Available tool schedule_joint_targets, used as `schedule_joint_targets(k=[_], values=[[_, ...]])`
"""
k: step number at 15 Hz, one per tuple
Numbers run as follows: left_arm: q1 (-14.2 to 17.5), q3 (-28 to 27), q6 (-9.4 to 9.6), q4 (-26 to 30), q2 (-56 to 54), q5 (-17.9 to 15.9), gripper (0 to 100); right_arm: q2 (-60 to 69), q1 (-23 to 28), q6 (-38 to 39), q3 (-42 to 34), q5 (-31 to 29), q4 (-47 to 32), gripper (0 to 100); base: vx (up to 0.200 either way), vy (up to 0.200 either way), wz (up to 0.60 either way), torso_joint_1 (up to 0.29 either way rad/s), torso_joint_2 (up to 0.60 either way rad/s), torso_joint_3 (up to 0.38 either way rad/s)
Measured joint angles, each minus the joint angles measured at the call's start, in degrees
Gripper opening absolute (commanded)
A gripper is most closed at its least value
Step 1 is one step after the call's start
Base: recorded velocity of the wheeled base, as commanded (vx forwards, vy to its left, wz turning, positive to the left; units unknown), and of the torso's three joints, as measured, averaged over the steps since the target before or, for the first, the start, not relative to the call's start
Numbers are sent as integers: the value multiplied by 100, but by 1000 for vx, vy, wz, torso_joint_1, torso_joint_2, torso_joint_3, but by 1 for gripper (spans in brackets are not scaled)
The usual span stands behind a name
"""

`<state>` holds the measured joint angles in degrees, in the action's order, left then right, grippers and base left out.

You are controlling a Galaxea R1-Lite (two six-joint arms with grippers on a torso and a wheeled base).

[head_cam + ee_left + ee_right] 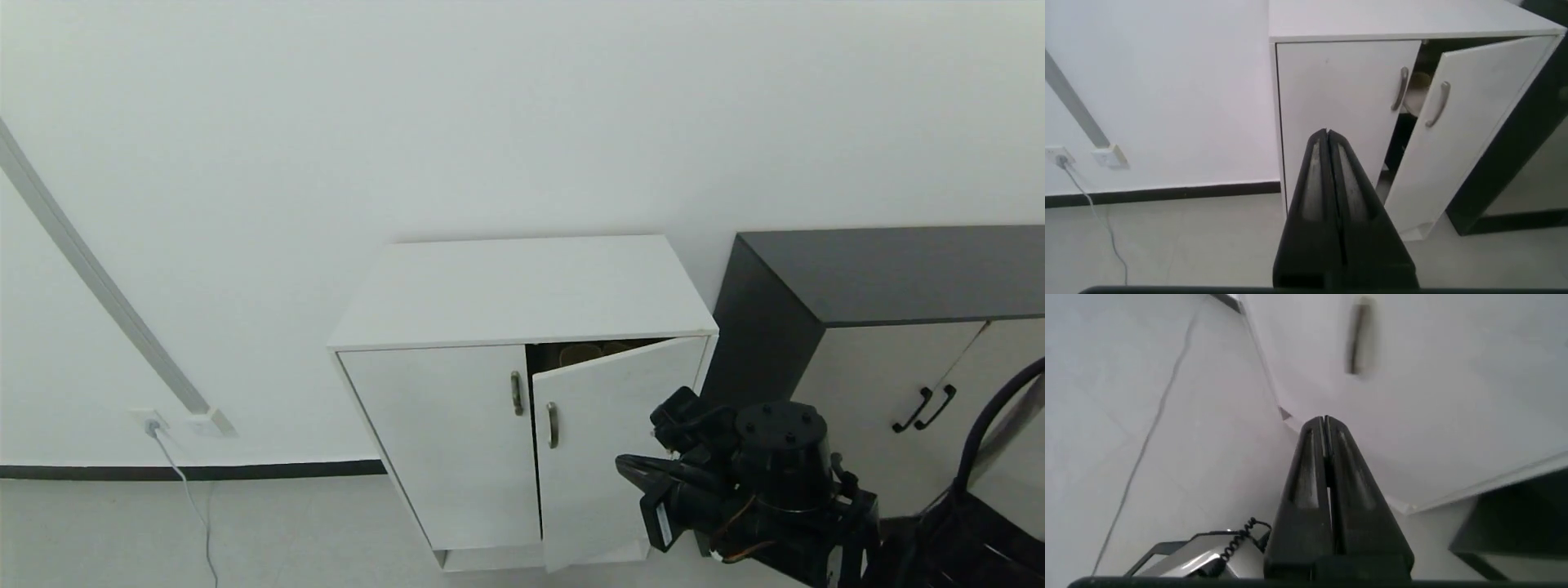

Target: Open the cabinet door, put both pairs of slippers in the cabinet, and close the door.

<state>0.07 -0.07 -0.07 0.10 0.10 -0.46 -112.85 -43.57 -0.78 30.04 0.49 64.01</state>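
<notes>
White wall and pale grey floor are framing a white two-door cabinet [522, 286], which is standing against the wall just beside a dark-topped sideboard [890, 273]. Its left door [445, 441] is sitting flush, while its right door [608, 441] is hanging slightly ajar; brownish rounded shapes [581, 354] are showing through the gap at its top edge, too dim to identify. Facing the cabinet front, the left gripper [1327, 135] is keeping its fingers pressed together on nothing. Near the ajar door's outer face, the right gripper [1325, 420] is hovering low, fingers likewise pressed together and empty.
</notes>
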Motion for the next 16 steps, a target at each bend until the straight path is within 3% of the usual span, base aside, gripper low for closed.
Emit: schedule_joint_targets(k=[3, 6, 16], values=[[-5, -2, 0, 1, 0, 2, 0, -118, -33, 2, -46, 2, 184, 0, 200, 0, 0, 1, 2, 4], [-2, -2, -6, 0, 0, 2, 0, -372, -34, 0, -39, -11, 529, 0, 0, 0, 0, 0, 0, 0], [-2, -2, -9, 0, 0, 9, 0, -1193, 129, 35, 634, -24, 518, 0, 0, 0, 0, 0, 0, 0]])
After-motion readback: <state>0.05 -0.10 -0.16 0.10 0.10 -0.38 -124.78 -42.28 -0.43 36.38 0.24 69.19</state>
